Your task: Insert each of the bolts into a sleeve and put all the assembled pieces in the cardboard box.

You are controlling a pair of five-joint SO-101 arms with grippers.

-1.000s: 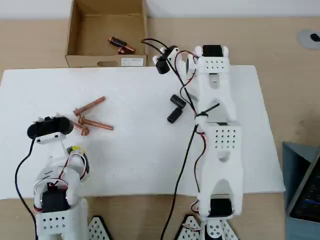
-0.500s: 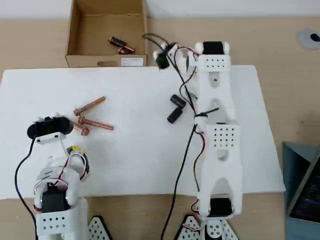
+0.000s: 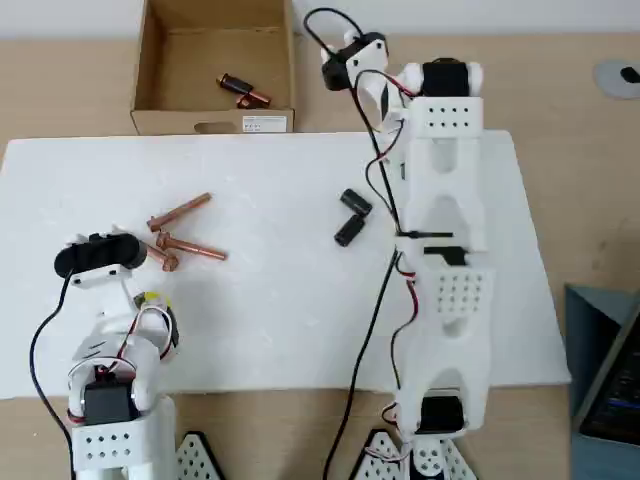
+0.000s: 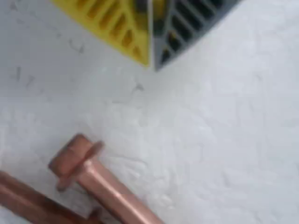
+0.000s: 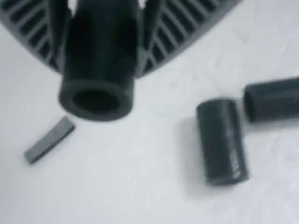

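1. From above, the cardboard box (image 3: 140, 75) sits on the wooden table (image 3: 560, 90) at the far edge of the white mat (image 3: 270, 300), with two assembled pieces (image 3: 243, 90) inside. Three copper bolts (image 3: 190, 248) lie in a loose cluster on the mat near the left arm (image 3: 110, 400). Two loose sleeves (image 3: 347, 231) lie just beside the right arm (image 3: 445, 250), which stretches far across the mat.
2. The left wrist view has the left gripper (image 4: 152, 63) low over the mat, its yellow and grey fingers pressed together on nothing. A bolt head (image 4: 74, 156) lies near it.
3. In the right wrist view, the right gripper (image 5: 103, 18) clamps a held sleeve (image 5: 100, 70), open end down, above the mat. The loose sleeves and a grey strip (image 5: 49, 140) lie close by.
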